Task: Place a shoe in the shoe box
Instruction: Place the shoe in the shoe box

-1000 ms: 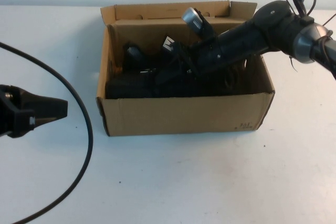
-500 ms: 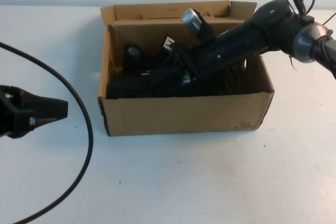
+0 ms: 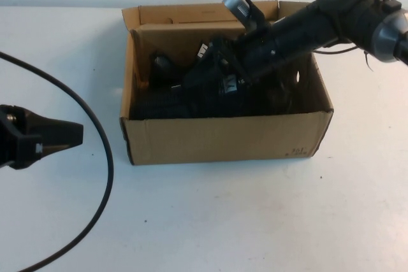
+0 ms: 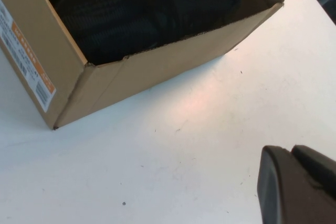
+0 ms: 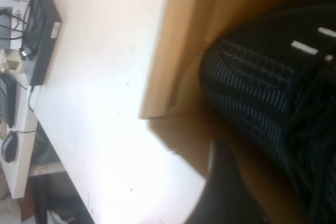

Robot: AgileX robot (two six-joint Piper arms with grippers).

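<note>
Here the shoe (image 3: 185, 97), judged light and soft-meshed, is best gripped at its stiffer collar inside the shoe box (image 3: 223, 138), where the right gripper (image 3: 191, 87) reaches with fingers hidden, while the left gripper (image 3: 54, 137) is parked closed beside the shoe box.

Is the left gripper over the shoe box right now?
No. In the high view the left gripper sits over bare table to the left of the shoe box, while the right gripper reaches down inside the box.
</note>
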